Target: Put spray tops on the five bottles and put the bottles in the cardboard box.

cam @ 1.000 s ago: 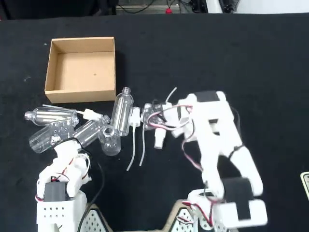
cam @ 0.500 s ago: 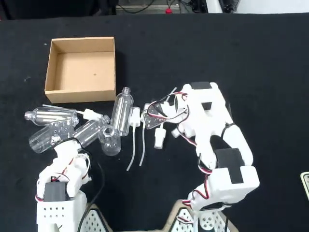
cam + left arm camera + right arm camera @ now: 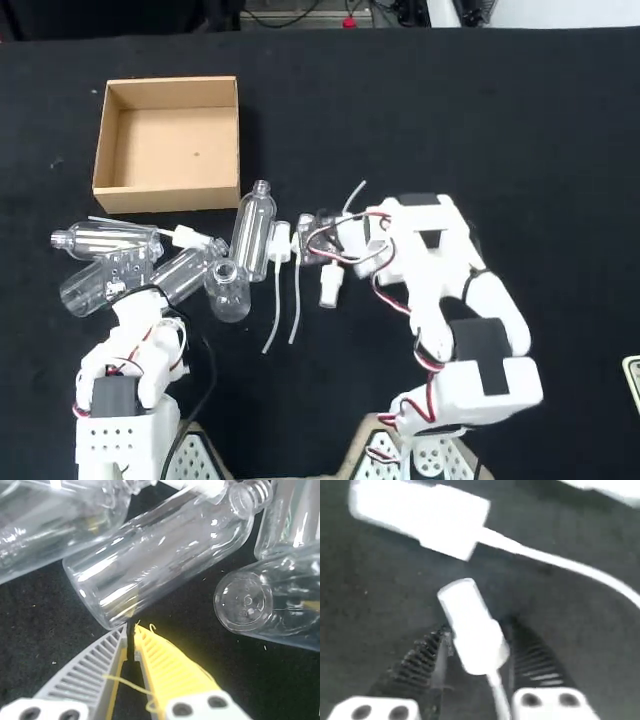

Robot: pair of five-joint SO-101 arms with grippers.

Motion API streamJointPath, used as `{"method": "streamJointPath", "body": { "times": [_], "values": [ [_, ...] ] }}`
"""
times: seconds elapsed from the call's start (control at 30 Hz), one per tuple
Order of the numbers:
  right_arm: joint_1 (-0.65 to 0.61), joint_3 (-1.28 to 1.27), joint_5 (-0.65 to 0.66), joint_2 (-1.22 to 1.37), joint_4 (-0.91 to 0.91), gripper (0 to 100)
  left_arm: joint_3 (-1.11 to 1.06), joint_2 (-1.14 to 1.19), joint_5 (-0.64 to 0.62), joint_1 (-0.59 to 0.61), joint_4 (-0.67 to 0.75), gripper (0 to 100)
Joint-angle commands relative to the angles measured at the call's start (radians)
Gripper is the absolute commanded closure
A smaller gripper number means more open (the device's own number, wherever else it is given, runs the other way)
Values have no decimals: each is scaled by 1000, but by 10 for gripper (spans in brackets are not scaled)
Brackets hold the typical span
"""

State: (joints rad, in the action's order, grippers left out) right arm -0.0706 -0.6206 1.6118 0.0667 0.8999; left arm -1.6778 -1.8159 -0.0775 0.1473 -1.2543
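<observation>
Cardboard box (image 3: 170, 150) is sitting open and empty at the far left of the black tabletop (image 3: 520, 130); five clear bottles (image 3: 253, 230) are clustering capless just in front of it, several touching one another, none of them inside it yet.

Left hand (image 3: 132, 630) is resting with its fingers together and gripping nothing, its tip just against the base of the nearest bottle (image 3: 160, 550); right hand (image 3: 480, 635) is hovering low beside the heap, its fingers standing apart on either side of a white spray top (image 3: 470, 620), a sliver of gap showing on one side, so it is not looking pinched yet; a second spray top (image 3: 420, 515) is lying just beyond, its thin dip tube (image 3: 560, 562) trailing away.

Trouble is probably lying in roundness and tangles; a squeeze landing off-centre on the rounded collar could be popping the top out sideways; its own tube could be snagging on neighbouring tubes as it rises; the closed left hand, nudging that base, could be setting the loose bottles rolling out of reach.
</observation>
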Motion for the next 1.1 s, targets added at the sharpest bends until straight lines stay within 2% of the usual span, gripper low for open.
{"method": "streamJointPath", "body": {
  "times": [0.0,0.1,0.27,0.37,0.5,0.6,0.67,0.8,1.07],
  "values": [
    [20,-8,-143,-111,-8,962,-22,-12,2,-5,-21,970],
    [20,-8,-350,-160,-6,989,-22,-12,2,-5,-21,970],
    [21,10,-830,-139,-11,986,-22,-12,2,-5,-21,970],
    [29,54,-944,-53,-6,983,-22,-12,2,-4,-21,970],
    [49,162,-1019,97,37,966,-22,-12,2,-4,-21,970],
    [64,274,-1060,179,155,853,-22,-12,2,-4,-21,970],
    [68,334,-1046,214,224,815,-22,-12,2,-4,-21,970],
    [68,390,-1037,243,304,826,-22,-12,2,-4,-21,970],
    [69,392,-1037,254,284,825,-22,-12,2,-4,-21,970]
  ]
}}
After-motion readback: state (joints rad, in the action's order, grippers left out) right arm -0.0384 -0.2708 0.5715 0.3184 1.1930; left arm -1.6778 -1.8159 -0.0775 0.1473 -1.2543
